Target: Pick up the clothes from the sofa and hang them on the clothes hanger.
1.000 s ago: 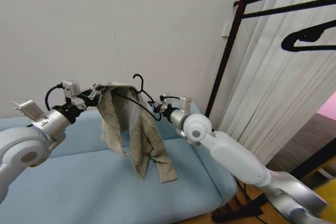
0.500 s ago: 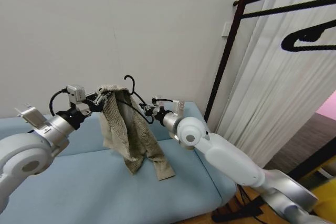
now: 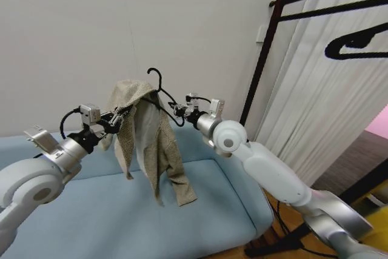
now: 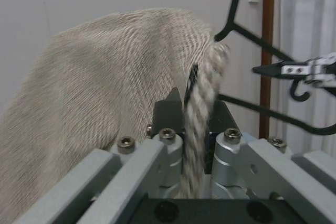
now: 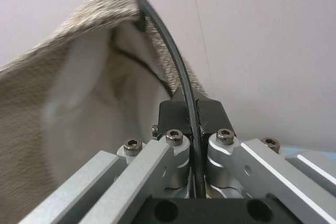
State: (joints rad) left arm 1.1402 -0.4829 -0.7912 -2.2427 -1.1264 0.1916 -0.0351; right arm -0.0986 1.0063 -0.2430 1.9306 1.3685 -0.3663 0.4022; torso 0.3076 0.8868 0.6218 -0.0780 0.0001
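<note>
Head view: the cardigan [image 3: 145, 131] covers the left half of the hanger [image 3: 159, 83] and the fingertips of the left gripper [image 3: 121, 114]. The sofa [image 3: 109, 222] is cut by the left and bottom edges, and the rack [image 3: 267, 59] by the top and right edges, its foot partly behind the right arm [image 3: 273, 177]. Wrist views: the cardigan runs off each picture's edge and its thick hem is blurred between the left gripper's fingers [image 4: 168, 115], while the hanger's hook and wire are cut at the top edge, so where they end cannot be told.
</note>
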